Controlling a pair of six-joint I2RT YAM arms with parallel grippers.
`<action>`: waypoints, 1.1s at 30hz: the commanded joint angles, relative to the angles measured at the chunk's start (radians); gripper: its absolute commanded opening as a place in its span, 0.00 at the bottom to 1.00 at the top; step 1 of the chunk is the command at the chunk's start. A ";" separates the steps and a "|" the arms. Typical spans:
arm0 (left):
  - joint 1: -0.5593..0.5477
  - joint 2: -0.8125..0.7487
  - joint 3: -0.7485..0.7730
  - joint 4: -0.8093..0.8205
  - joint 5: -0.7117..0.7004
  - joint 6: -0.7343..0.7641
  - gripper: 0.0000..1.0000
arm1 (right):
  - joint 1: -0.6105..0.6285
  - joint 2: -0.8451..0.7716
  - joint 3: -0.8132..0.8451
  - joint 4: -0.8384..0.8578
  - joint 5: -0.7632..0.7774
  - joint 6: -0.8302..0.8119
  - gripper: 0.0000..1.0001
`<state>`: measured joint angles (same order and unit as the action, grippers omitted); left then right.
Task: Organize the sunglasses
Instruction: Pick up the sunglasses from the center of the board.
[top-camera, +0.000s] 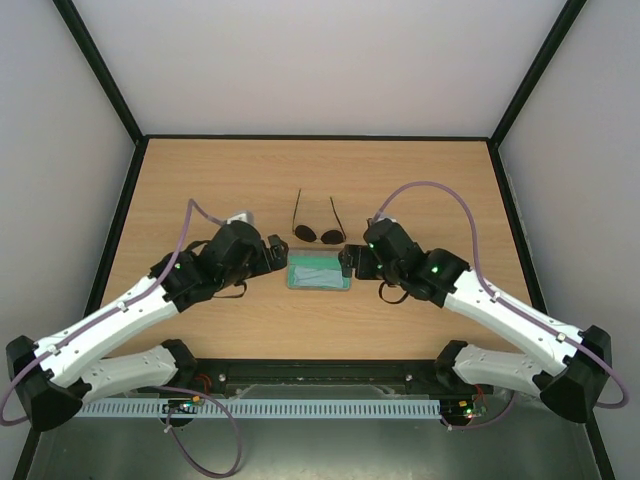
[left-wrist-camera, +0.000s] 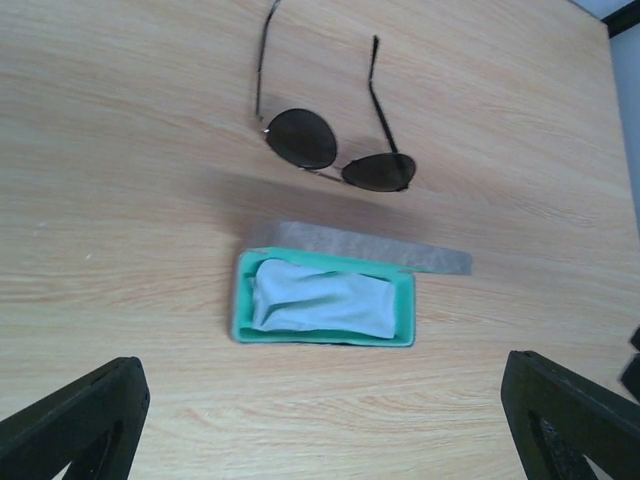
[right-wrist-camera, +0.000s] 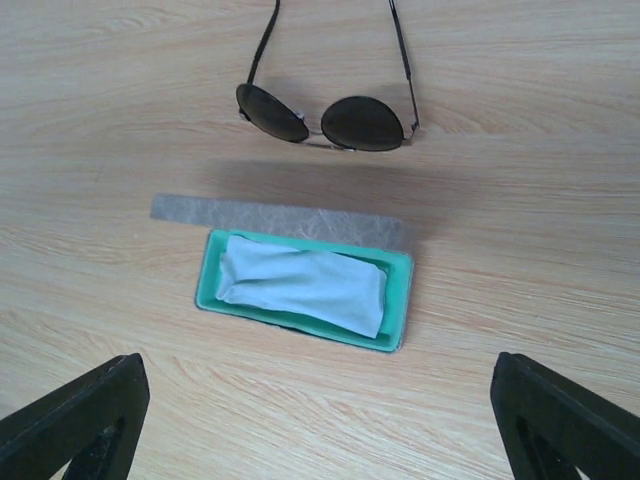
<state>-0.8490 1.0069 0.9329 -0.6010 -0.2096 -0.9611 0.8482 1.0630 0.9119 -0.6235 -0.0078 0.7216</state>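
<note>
The sunglasses lie on the table just beyond the case, temples unfolded and pointing away; they also show in the left wrist view and the right wrist view. The open case has a teal inside and a grey lid, with a folded light blue cloth lying in it; the case shows in the right wrist view too. My left gripper is open and empty at the case's left end. My right gripper is open and empty at its right end.
The wooden table is bounded by a black frame and white walls. Purple cables loop over both arms.
</note>
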 joint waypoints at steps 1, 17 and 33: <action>0.050 -0.023 -0.028 -0.086 0.071 -0.014 0.99 | -0.005 0.017 0.049 -0.061 0.026 -0.010 0.94; 0.064 -0.091 -0.213 0.067 0.318 0.065 0.99 | -0.005 0.240 -0.095 0.189 0.112 0.037 0.56; 0.064 -0.206 -0.342 0.057 0.257 -0.063 0.99 | -0.063 0.364 0.038 0.240 0.055 -0.275 0.88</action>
<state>-0.7906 0.8108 0.6189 -0.5507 0.0517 -0.9779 0.8162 1.4071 0.9581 -0.4408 0.0978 0.5247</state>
